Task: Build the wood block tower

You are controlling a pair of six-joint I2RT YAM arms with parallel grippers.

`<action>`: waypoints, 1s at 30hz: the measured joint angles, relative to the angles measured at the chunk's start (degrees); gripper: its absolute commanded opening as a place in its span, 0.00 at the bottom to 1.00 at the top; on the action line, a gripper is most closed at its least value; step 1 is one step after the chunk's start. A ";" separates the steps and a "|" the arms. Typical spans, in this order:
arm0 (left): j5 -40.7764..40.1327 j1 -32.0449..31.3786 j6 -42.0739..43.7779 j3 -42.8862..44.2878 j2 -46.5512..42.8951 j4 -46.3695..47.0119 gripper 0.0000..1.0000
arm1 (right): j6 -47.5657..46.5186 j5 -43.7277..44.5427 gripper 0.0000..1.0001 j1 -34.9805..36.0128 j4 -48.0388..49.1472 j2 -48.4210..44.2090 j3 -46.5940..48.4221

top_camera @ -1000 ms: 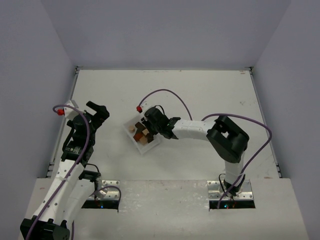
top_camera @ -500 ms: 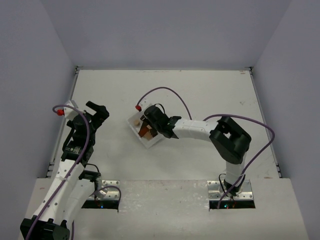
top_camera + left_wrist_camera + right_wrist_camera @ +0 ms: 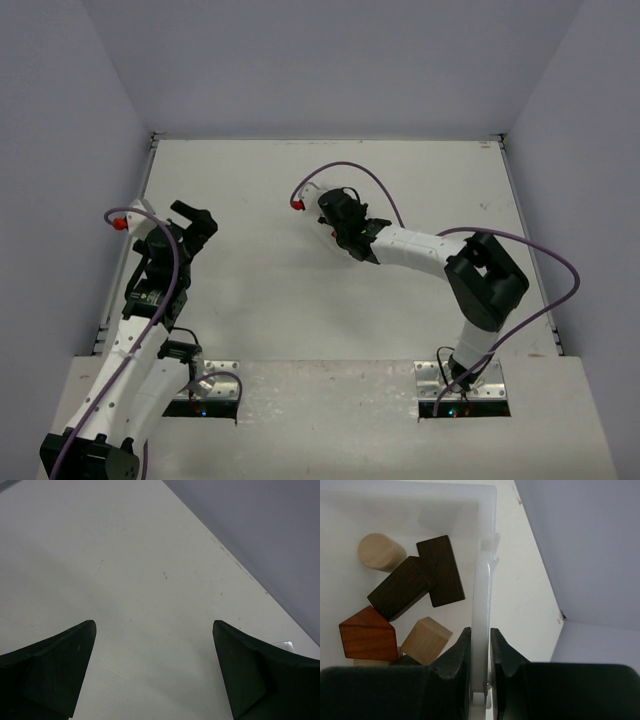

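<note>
Zero stacking yet: blocks [image 3: 410, 587] loose in tray [image 3: 485, 555], right gripper [image 3: 481, 637] clamped on its wall, left gripper [image 3: 152, 630] gaping wide, idle. Next, probably: dump blocks out, gently.

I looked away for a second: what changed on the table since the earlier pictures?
The right gripper, shut on the wall of the white tray, has moved it and its blocks farther back and rightward. The left gripper stayed open and in place.
</note>
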 measured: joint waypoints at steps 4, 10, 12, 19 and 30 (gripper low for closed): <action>-0.10 0.00 -0.04 0.06 0.23 -0.18 1.00 | -8.96 -0.34 0.00 -3.34 1.58 0.02 -1.40; -0.38 0.00 -0.23 0.22 0.77 -0.74 1.00 | -20.79 -1.25 0.00 -6.83 3.88 0.02 -2.56; -0.51 0.00 -0.28 0.22 1.01 -0.77 1.00 | -25.79 -0.67 0.00 -6.95 6.47 0.05 -3.79; -0.44 0.00 -0.46 0.55 2.81 -0.85 1.00 | -40.39 2.88 0.00 -6.81 15.37 1.86 -7.56; -0.06 0.00 -0.68 0.55 2.84 -0.90 1.00 | -60.47 10.65 0.00 -6.79 35.13 8.21 -9.69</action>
